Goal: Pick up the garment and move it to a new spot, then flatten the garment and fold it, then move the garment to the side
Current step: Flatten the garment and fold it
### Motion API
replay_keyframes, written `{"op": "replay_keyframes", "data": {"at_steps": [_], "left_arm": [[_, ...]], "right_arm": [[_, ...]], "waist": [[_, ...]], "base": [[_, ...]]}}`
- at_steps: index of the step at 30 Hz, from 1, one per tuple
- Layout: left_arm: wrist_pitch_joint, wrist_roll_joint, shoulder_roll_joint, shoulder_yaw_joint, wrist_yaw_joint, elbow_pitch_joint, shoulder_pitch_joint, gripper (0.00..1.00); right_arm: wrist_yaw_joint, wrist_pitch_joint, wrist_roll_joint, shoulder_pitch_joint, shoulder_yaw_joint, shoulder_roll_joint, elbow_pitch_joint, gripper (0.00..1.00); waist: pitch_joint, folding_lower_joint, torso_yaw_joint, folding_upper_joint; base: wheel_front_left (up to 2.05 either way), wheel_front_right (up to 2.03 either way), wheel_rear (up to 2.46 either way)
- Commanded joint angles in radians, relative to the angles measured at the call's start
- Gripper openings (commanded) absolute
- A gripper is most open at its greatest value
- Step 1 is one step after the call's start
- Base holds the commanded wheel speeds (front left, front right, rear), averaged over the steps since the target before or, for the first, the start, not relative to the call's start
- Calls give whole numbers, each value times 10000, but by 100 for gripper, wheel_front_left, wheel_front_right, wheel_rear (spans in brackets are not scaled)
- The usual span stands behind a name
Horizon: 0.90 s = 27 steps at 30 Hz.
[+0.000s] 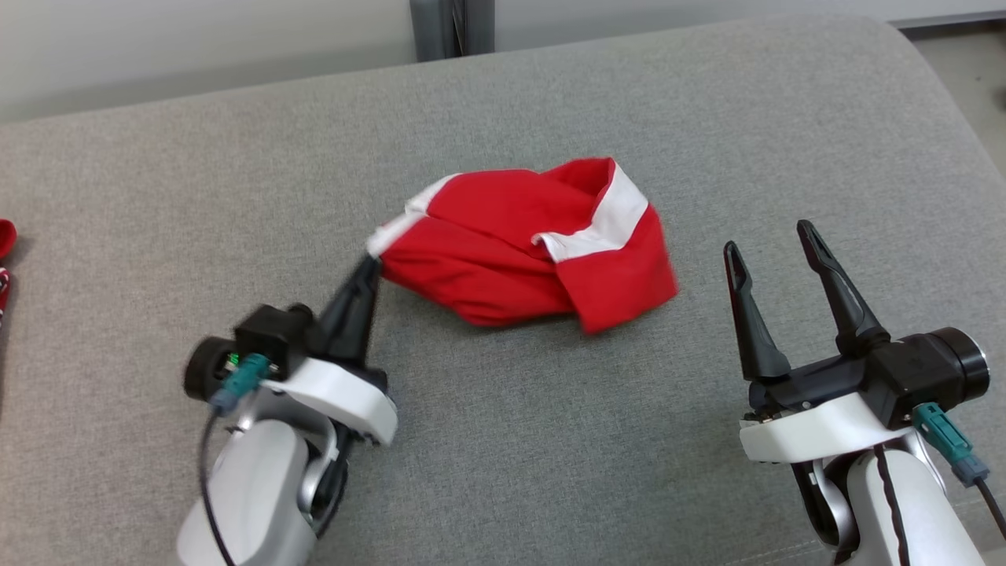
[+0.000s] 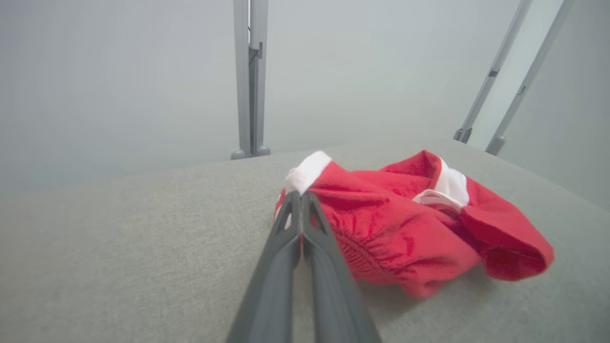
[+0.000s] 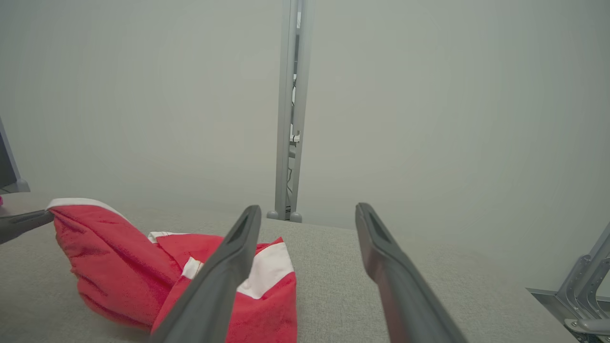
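The garment (image 1: pixel 519 244) is a crumpled red piece with white bands, bunched up in the middle of the grey cushioned surface (image 1: pixel 503 440). My left gripper (image 1: pixel 371 263) is shut on the garment's near-left white-edged corner, which is pulled up off the surface into a point. In the left wrist view the two fingers press together on that corner (image 2: pixel 301 195), with the garment (image 2: pixel 410 224) spreading to the right. My right gripper (image 1: pixel 774 240) stands open to the right of the garment, apart from it, nothing between its fingers. In the right wrist view the garment (image 3: pixel 119 262) lies to the left of the open gripper (image 3: pixel 310 214).
Another red item (image 1: pixel 5 251) peeks in at the far left edge of the surface. A grey metal post (image 1: pixel 452 27) stands behind the surface's far edge against a pale wall. More metal legs (image 2: pixel 500 95) stand at the far right.
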Motion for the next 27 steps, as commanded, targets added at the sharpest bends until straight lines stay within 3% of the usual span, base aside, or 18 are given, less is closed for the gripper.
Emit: {"op": "replay_keyframes", "data": {"at_steps": [1,4,13,15,19,27], "left_arm": [[-3,69,51,459,228,-427,-177,0],[-5,316,35,1001,514,-1123,-324,0],[-2,1367,-202,1430,763,-3352,-1174,0],[-2,1644,-294,1214,753,-3830,-1430,0],[-2,1708,-369,784,677,-3493,-1690,0],[-2,799,-405,-835,452,-2900,-2489,0]], "right_arm": [[2,-53,46,19,39,-54,64,100],[2,-53,92,60,121,-52,143,100],[2,-53,192,79,245,-52,191,100],[2,-53,257,79,287,-52,211,100],[2,-53,357,24,429,-55,224,100],[2,-53,515,-73,413,-52,162,100]], "waist": [[-211,0,-28,0],[-393,0,-81,0],[-617,0,-261,0],[-675,0,-328,0],[-756,0,-501,0],[-558,0,-857,0]], "base": [[0,0,0],[0,0,0],[0,0,0],[0,0,0],[0,0,0],[0,0,0]]}}
